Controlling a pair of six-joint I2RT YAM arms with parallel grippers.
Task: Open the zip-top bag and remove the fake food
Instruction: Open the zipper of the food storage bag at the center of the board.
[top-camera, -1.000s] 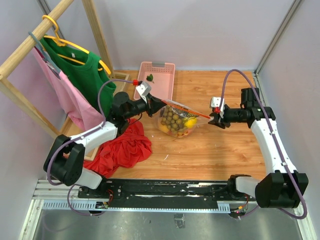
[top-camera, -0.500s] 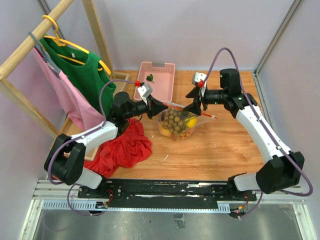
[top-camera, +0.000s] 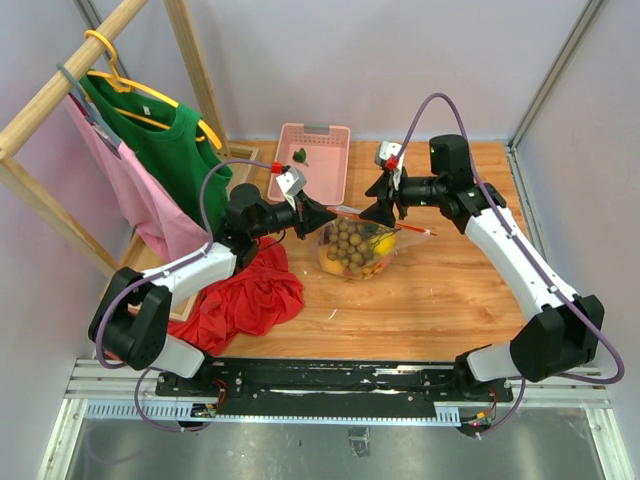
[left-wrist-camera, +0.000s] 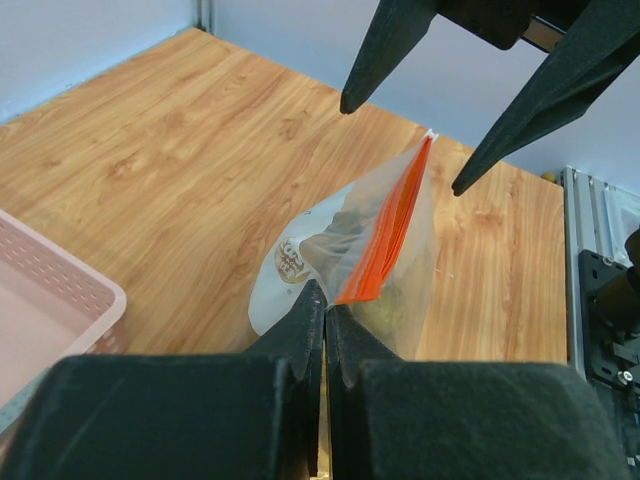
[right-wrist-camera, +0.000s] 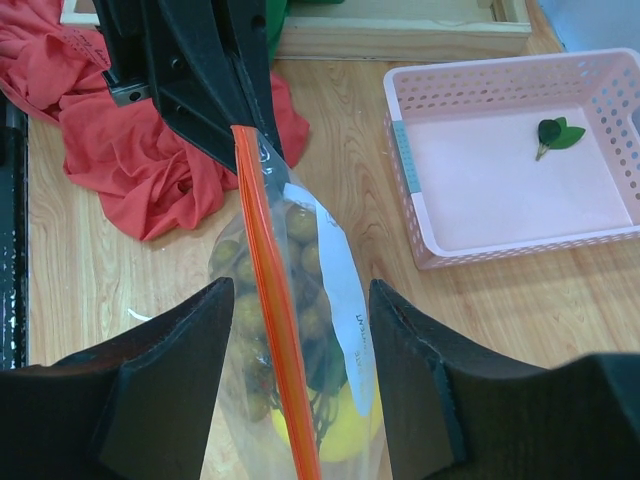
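One corner of the zip-top bag (right-wrist-camera: 335, 275), fake food (right-wrist-camera: 300, 228) sagging low over the wooden table (top-camera: 440, 290), is pinched in the closed left gripper (left-wrist-camera: 325, 305), so the open right gripper (right-wrist-camera: 298, 300) straddling the orange zip strip (right-wrist-camera: 262, 250) should likely clamp one lip only, then peel gently.

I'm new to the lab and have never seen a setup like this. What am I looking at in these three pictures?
It is a robot with two arms mounted on a black metal rail along the front of a wooden table. One picture looks down from above; the other two come from small cameras on the wrists, so the black prongs at their bottom edges are that arm's own fingers. The left gripper is shut, pinching one end of a clear bag of toy fruit. The right gripper is open, its fingers either side of the bag's orange strip, not yet gripping. Also there: a pink basket, a red cloth, shirts on a rail.
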